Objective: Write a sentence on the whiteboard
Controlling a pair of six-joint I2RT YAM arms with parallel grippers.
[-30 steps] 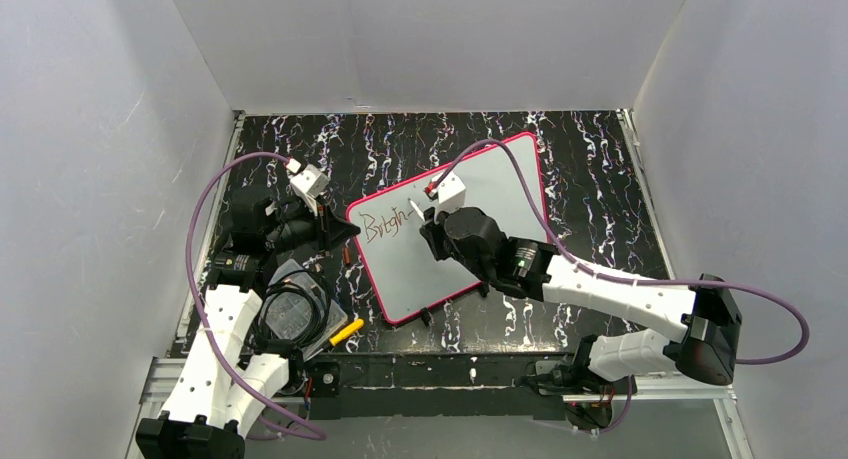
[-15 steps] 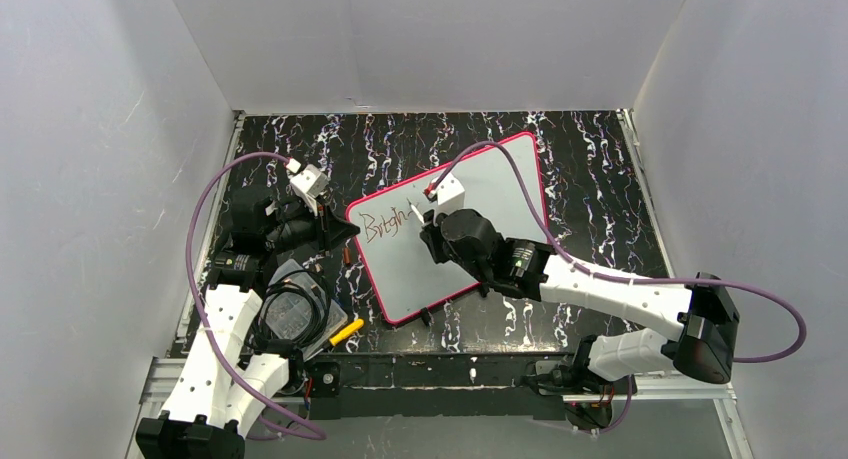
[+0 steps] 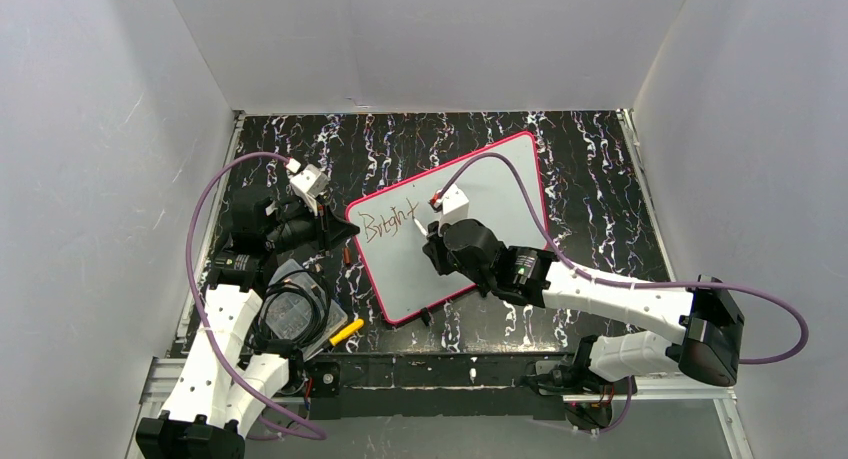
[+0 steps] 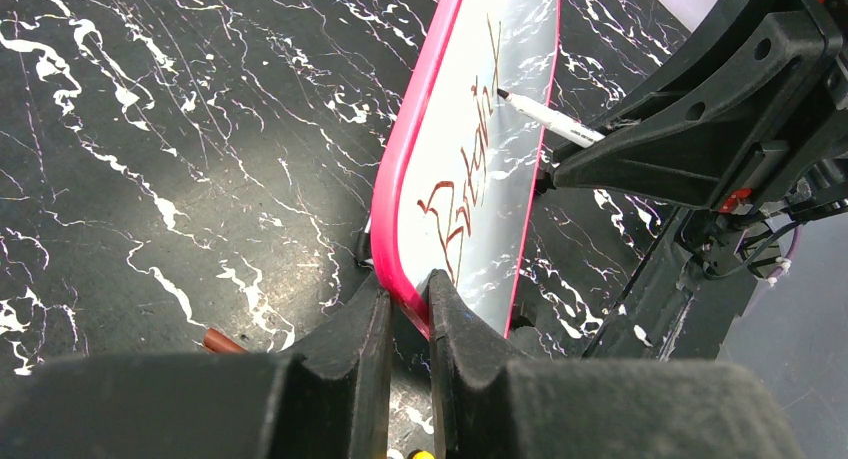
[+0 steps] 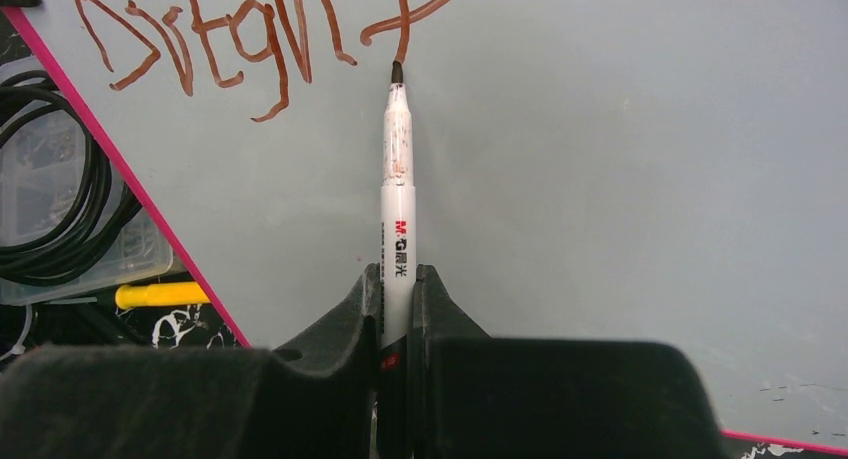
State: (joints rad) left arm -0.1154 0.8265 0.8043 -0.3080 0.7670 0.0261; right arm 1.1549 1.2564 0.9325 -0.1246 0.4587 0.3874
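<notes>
The fingers (image 5: 352, 319) of the right gripper (image 5: 397, 284) pinch a white marker (image 5: 397, 194), its tip touching the whiteboard (image 5: 620, 179) at the foot of the last letter of the sentence (image 5: 250, 39) (it seems to read "Bright"). The left gripper (image 4: 408, 314) clamps the board's pink corner; the board lies askew on the black marbled table (image 3: 590, 169).

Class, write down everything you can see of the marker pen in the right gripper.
The marker is a slim white pen with red and black print on its barrel, a reddish-smeared neck and a dark tip, uncapped. The right gripper is shut on its lower barrel. Its tip appears to touch the whiteboard at the foot of the last letter's stem, at the end of the reddish-brown lettering.
</notes>
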